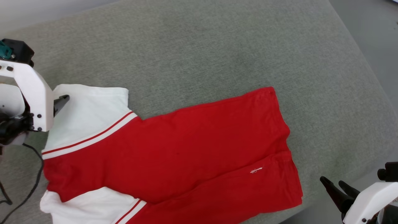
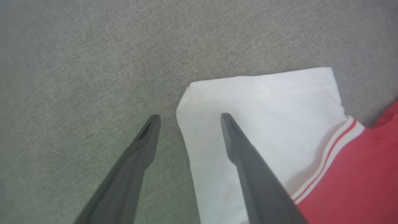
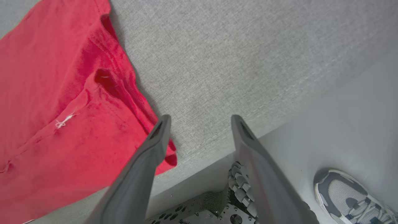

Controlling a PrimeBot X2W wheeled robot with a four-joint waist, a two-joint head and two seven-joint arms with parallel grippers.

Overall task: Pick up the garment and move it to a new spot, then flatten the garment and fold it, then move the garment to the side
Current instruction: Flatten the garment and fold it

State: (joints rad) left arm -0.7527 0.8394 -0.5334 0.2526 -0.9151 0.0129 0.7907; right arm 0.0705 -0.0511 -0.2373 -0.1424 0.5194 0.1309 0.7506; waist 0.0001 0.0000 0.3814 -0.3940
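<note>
One garment (image 1: 174, 149), two pincers, left pincer (image 2: 189, 117) and right pincer (image 3: 200, 118), one grey cushion (image 1: 199, 46), one shoe (image 3: 351, 196), one cable (image 1: 40, 171)

Grey cushion (image 1: 199, 46) (sneaker (image 3: 354, 196) on floor (image 3: 357, 118))

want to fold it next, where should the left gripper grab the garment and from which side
Probably the white sleeve at its outer hem corner, coming from the bare cushion side. That edge of the garment lies flat and free, and the open left gripper straddles it, so a low pinch should catch it.
</note>
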